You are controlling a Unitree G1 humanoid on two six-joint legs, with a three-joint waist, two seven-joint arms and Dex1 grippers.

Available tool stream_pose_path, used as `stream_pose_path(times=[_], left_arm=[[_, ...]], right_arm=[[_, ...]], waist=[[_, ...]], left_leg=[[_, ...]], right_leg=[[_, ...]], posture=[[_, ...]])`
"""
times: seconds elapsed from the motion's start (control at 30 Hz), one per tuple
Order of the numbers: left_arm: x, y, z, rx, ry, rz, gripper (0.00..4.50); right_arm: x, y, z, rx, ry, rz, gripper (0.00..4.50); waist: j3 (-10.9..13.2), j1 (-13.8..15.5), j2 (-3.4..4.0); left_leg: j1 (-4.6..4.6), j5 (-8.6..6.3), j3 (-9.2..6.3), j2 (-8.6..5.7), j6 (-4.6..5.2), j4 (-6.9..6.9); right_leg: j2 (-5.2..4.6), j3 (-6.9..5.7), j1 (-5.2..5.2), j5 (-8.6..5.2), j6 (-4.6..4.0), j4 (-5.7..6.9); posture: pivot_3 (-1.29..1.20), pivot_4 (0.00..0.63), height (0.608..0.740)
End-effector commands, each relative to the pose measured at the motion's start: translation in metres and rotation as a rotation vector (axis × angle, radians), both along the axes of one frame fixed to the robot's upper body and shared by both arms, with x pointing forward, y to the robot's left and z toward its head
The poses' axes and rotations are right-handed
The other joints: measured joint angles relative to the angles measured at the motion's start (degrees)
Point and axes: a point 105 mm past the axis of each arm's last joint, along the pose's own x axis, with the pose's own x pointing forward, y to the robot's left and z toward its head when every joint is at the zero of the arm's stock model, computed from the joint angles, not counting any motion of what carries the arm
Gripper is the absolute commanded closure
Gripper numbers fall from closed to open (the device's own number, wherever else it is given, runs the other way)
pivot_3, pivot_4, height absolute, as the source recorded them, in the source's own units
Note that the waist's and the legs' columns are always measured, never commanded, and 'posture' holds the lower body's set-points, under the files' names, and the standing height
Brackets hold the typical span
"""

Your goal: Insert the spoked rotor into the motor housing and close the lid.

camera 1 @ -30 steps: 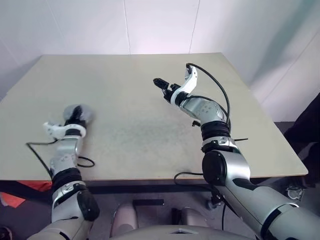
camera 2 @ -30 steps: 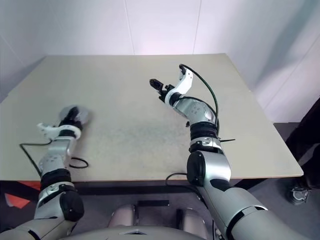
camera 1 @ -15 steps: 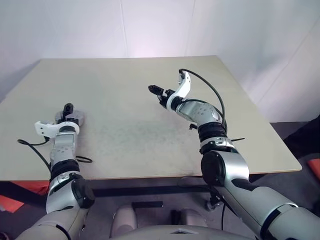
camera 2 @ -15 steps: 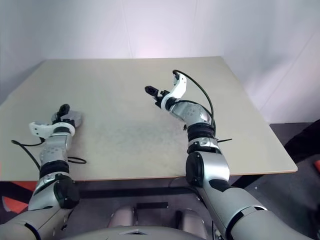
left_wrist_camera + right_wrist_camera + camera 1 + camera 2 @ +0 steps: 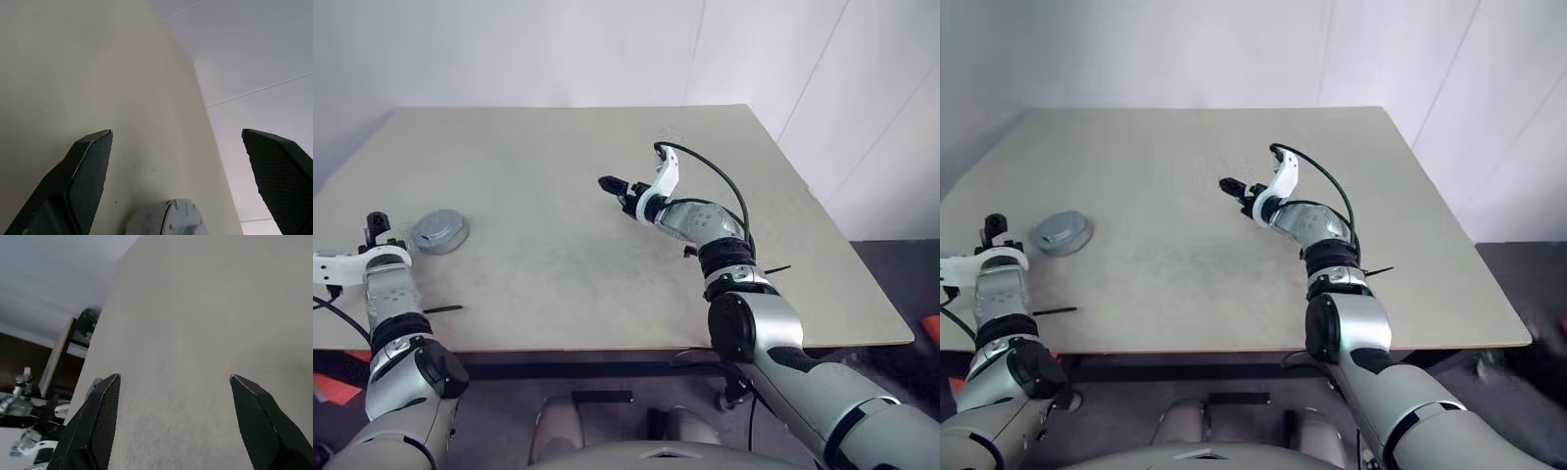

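Observation:
The motor housing, light-grey and round, closed with its lid, lies flat on the beige table (image 5: 558, 147) near its left side. Its edge also shows low between the fingers in the left wrist view. My left gripper (image 5: 374, 230) hangs open to the left of the housing, apart from it, with nothing between its fingers (image 5: 93, 166). Above the middle of the table my right gripper (image 5: 617, 186) stands open and empty, its fingers (image 5: 100, 416) wide apart. The spoked rotor is hidden.
A black cable (image 5: 445, 309) lies by the table's front-left edge. White walls stand behind and to the right of the table. In the right wrist view dark furniture (image 5: 80, 328) stands past the table's far side.
My left gripper has opened, let go of the motor housing and drawn away to the left and slightly up. The housing stays on the table. The right gripper has hardly moved. The camera has shifted.

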Motion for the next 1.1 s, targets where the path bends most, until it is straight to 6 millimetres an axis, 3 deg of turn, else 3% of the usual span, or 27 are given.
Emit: stream_pose_path(times=[0.03,0.1,0.17,0.23,0.27,0.37,0.47,0.6,0.7,1.1], left_arm=[[0.02,-0.019,0.062,0.23,-0.153,-0.076,0.02],[0.032,-0.045,0.081,0.334,-0.212,-0.176,0.02],[0.042,-0.085,0.1,0.471,-0.281,-0.34,0.02],[0.046,-0.115,0.107,0.552,-0.312,-0.47,0.02],[0.047,-0.141,0.11,0.605,-0.331,-0.6,0.02],[0.038,-0.211,0.099,0.796,-0.316,-0.934,0.02],[0.026,-0.246,0.069,0.916,-0.232,-1.133,0.02],[0.016,-0.267,0.026,1.02,-0.1,-1.261,0.02],[0.007,-0.275,0.006,1.059,-0.056,-1.322,0.02],[0.003,-0.271,0.004,1.09,-0.041,-1.311,0.02]], right_arm=[[0.006,-0.016,0.039,-0.058,-0.287,-0.047,0.48],[0.006,-0.03,0.045,-0.157,-0.432,-0.075,0.48],[0.006,-0.049,0.046,-0.275,-0.539,-0.1,0.48],[0.005,-0.063,0.045,-0.331,-0.58,-0.098,0.48],[0.003,-0.073,0.042,-0.36,-0.59,-0.066,0.48],[-0.007,-0.106,0.031,-0.525,-0.638,0.017,0.48],[-0.012,-0.133,0.017,-0.674,-0.635,0.057,0.48],[-0.016,-0.157,0.002,-0.81,-0.616,0.075,0.48],[-0.017,-0.161,-0.002,-0.834,-0.609,0.072,0.48],[-0.012,-0.149,-0.009,-0.857,-0.625,0.042,0.48]], waist=[[0.0,0.6,-0.03],[0.0,1.4,-0.09],[0.0,1.7,-0.14],[0.1,1.7,-0.17],[0.1,1.5,-0.16],[0.1,1.4,-0.16],[0.1,1.1,-0.12],[0.1,-0.5,-0.09],[0.1,-1.1,-0.05],[0.1,-1.5,-0.02]], left_leg=[[0.01,0.0,0.0,0.07,0.0,0.04],[0.0,0.0,0.0,0.23,0.0,0.13],[0.01,0.0,0.01,0.19,0.0,0.22],[0.01,0.0,0.03,0.01,0.0,0.27],[0.01,0.0,0.05,-0.1,0.0,0.29],[0.03,-0.05,0.06,-0.27,0.1,0.37],[0.03,-0.15,0.1,-0.29,0.27,0.43],[0.0,-0.15,0.15,-0.23,0.28,0.44],[0.03,-0.17,0.16,-0.23,0.32,0.45],[0.06,-0.34,0.15,-0.27,0.65,0.63]], right_leg=[[-0.01,-0.02,0.04,0.0,0.0,0.02],[-0.04,-0.03,0.12,-0.01,0.01,0.02],[-0.19,-0.04,0.24,0.01,0.05,0.03],[-0.41,-0.06,0.32,0.06,0.13,0.04],[-0.51,-0.06,0.33,0.08,0.17,0.05],[-0.59,-0.01,0.37,0.13,0.22,0.03],[-0.55,-0.01,0.37,0.12,0.21,0.04],[-0.34,-0.01,0.2,0.11,0.18,0.08],[-0.33,0.01,0.21,0.11,0.17,0.06],[-0.38,0.01,0.34,0.16,0.09,0.06]], posture=[[0.0,0.0,0.74],[0.0,0.0,0.74],[0.0,0.0,0.74],[0.0,0.0,0.74],[0.0,0.0,0.74],[0.0,0.0,0.74],[0.0,0.0,0.74],[0.0,0.0,0.74],[0.0,0.0,0.74],[0.0,0.0,0.74]])
